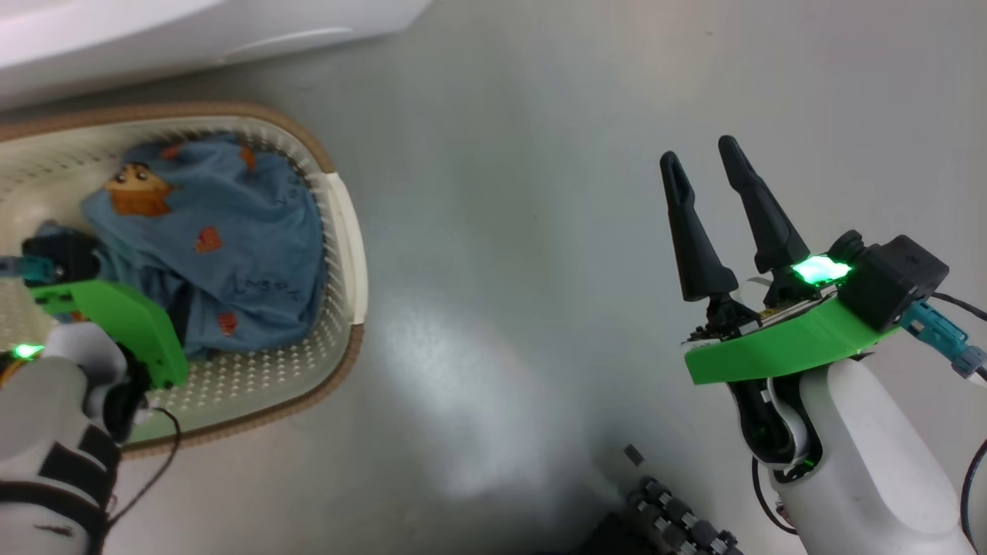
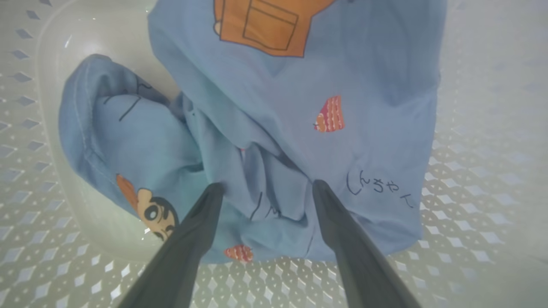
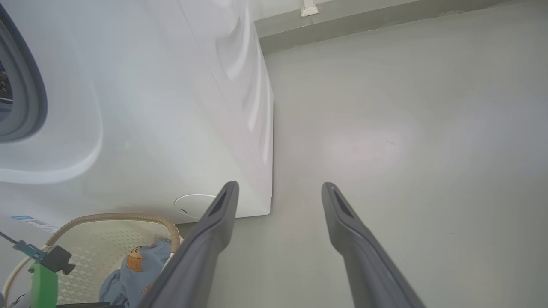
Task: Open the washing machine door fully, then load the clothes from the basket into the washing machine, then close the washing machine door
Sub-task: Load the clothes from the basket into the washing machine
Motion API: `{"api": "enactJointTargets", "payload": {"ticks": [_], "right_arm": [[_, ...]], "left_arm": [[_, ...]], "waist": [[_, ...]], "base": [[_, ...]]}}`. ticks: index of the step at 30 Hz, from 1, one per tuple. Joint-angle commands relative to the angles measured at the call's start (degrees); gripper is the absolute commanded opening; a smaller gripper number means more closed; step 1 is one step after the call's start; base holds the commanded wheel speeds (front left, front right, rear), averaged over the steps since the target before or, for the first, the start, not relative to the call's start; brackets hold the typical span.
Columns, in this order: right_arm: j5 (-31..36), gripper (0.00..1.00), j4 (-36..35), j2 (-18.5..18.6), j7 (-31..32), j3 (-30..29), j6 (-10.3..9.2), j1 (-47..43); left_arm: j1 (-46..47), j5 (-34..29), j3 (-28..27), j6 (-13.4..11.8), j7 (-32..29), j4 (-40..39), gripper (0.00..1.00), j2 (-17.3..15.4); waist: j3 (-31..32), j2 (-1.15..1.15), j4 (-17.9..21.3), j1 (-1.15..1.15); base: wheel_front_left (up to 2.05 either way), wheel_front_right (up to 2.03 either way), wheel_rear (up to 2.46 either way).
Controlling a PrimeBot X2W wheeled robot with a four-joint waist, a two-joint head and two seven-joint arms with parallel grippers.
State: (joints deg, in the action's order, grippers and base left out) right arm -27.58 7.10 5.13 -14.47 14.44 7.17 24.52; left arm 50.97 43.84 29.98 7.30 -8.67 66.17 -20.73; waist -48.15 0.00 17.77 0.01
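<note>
The basket [image 1: 339, 223], cream with a brown rim, stands on the floor at the left. The clothes [image 1: 231, 231], light blue with orange figures, lie bunched inside it. My left gripper [image 2: 266, 186] is down in the basket and open, its fingertips just above the clothes [image 2: 274, 128]. In the head view its green wrist bracket [image 1: 116, 316] covers the fingers. My right gripper [image 1: 698, 150] hangs open above bare floor, right of the basket. The washing machine [image 3: 171, 107] shows its white front, grey gasket [image 3: 30, 94] and round cap [image 3: 195, 203]. The washing machine door is out of view.
The machine's lower edge [image 1: 154, 31] runs just beyond the basket. Grey floor [image 1: 524, 231] spreads to the right of both. A skirting line [image 3: 385, 21] marks the wall behind the machine. A dark ribbed part of my base [image 1: 678, 520] sits at the bottom.
</note>
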Motion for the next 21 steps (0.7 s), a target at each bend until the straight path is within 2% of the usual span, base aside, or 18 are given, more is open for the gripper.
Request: {"api": "enactJointTargets", "payload": {"ticks": [1, 11, 18, 21], "right_arm": [[0.8, 1.0, -1.4, -0.3, -0.5, 1.0, 0.32, -0.9], [0.8, 1.0, -1.7, -1.4, -0.5, 1.5, 0.32, -0.2], [0.7, 1.0, -1.8, -1.8, -0.5, 2.1, 0.32, -0.1], [0.6, 1.0, -1.8, -1.9, -0.5, 2.4, 0.32, 0.0]], "left_arm": [[0.9, 0.3, -1.0, 0.2, -0.3, 1.1, 1.0, -2.4], [5.2, 0.5, -0.6, 0.2, -0.4, 3.9, 1.0, -3.2], [7.0, -1.8, 2.6, 0.2, -0.6, 4.6, 1.0, -2.5], [7.7, -4.8, 5.3, -1.5, -0.5, 5.4, 1.0, -3.3]], "waist": [[-2.7, 0.0, 1.9, -0.01], [-5.8, 0.0, 3.7, -0.01], [-6.6, 0.0, 4.7, -0.01], [-6.9, 0.0, 5.2, -0.01]], "base": [[0.0, 0.0, 0.0], [0.0, 0.0, 0.0], [0.0, 0.0, 0.0], [0.0, 0.0, 0.0]]}}
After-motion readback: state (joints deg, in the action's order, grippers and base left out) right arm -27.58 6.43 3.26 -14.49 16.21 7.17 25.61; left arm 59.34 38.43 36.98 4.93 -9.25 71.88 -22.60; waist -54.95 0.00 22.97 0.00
